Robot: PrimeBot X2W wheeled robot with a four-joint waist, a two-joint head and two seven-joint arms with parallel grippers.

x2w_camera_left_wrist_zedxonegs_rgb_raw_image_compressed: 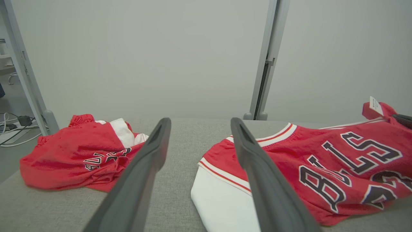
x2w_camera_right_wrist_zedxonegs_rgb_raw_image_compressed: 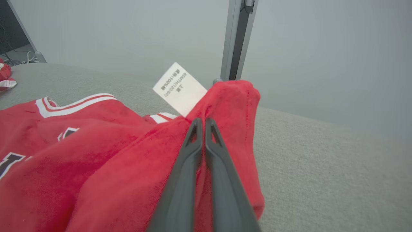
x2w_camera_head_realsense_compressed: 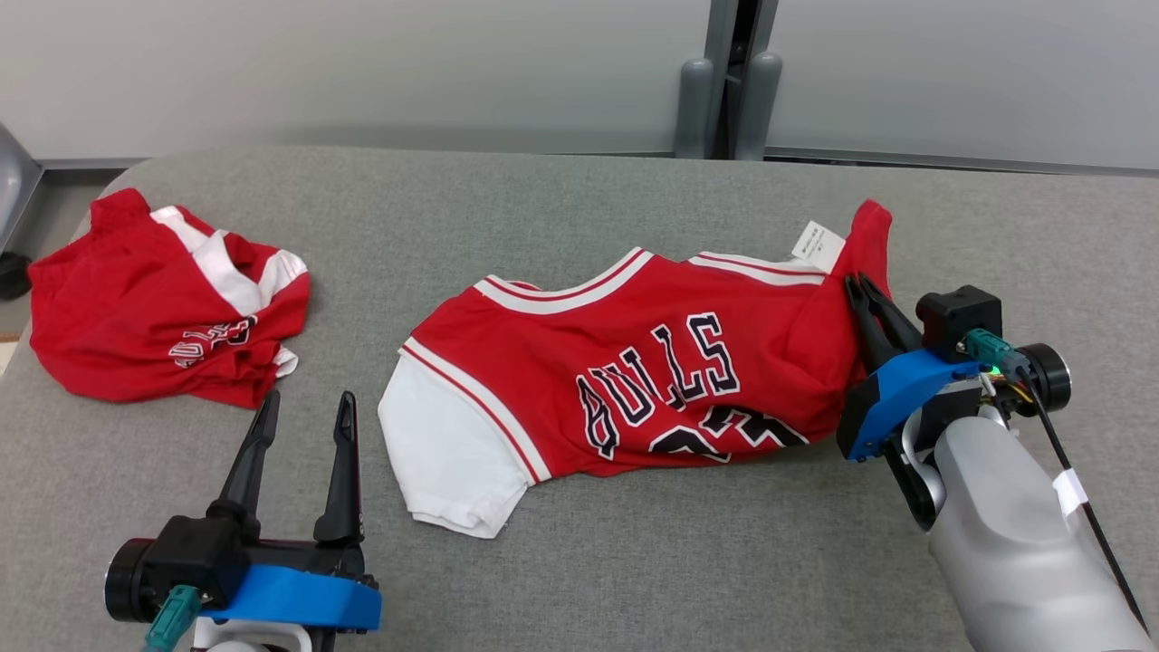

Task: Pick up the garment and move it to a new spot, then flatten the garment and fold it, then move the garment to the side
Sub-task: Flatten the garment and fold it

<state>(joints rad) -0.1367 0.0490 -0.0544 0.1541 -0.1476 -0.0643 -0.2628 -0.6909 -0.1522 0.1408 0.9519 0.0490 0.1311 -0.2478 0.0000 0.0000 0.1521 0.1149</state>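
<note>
The right hand (x2w_camera_head_realsense_compressed: 865, 288) was clamped on an end of the jersey (x2w_camera_head_realsense_compressed: 634, 371) rumpled on the worktop (x2w_camera_head_realsense_compressed: 634, 561), the left hand (x2w_camera_head_realsense_compressed: 309, 397) apart; pickup seemed underway, needing a lift next.

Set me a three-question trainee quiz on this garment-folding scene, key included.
1. True or false: the left jaws stand open, holding nothing.
2. Where do the right jaws pinch the red basketball jersey with a white sleeve?
A) on the white sleeve
B) on the red edge beside the white label
C) on the dark lettering
3. Fill in: on the grey fabric table, the crumpled red garment with white trim lies on the robot's ___ side of the jersey.

Key: 1 true; 2 B; 3 left.
</note>
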